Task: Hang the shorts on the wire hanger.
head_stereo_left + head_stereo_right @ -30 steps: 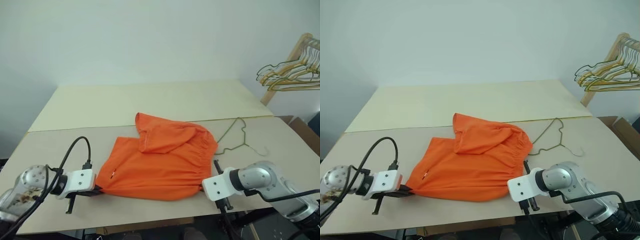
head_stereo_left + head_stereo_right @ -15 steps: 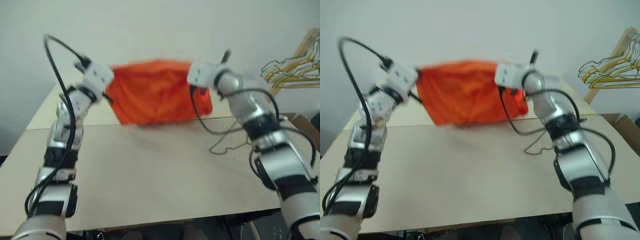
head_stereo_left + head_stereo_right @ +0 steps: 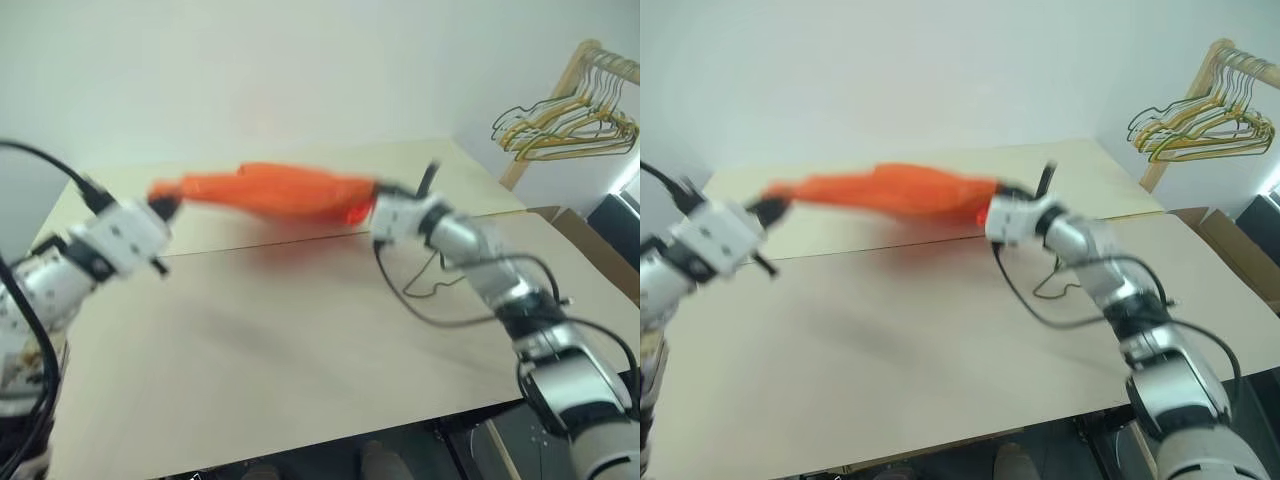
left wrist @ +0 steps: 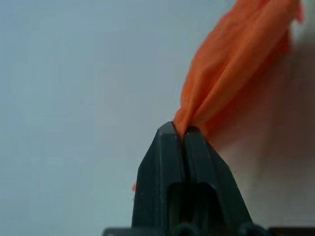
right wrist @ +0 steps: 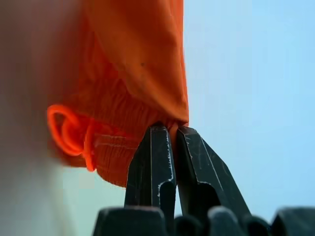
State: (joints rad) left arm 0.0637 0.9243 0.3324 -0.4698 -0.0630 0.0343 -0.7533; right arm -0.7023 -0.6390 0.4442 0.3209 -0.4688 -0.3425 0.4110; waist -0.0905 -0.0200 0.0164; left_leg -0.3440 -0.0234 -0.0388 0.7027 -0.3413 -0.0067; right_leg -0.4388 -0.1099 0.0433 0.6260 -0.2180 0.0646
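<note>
The orange shorts (image 3: 270,190) hang stretched in a long narrow band in the air above the far half of the table, held at both ends. My left gripper (image 3: 165,205) is shut on one end; the left wrist view shows its fingers (image 4: 170,147) pinching a fold of orange fabric (image 4: 236,59). My right gripper (image 3: 375,190) is shut on the other end, with the gathered waistband (image 5: 123,118) clamped between the fingertips and its drawstring loop hanging free beside them. The thin wire hanger (image 3: 1055,291) lies flat on the table just below my right forearm, partly hidden by the arm and its cable.
A bunch of yellow and grey hangers (image 3: 565,125) hangs from a wooden rack at the far right. A cardboard box (image 3: 585,230) sits beyond the table's right edge. The tan table (image 3: 250,360) spreads wide in front of me.
The shorts left the table a second ago and were held high and spread out. Now both arms are lower and the fabric is pulled into a flatter, longer band. The view has shifted too.
</note>
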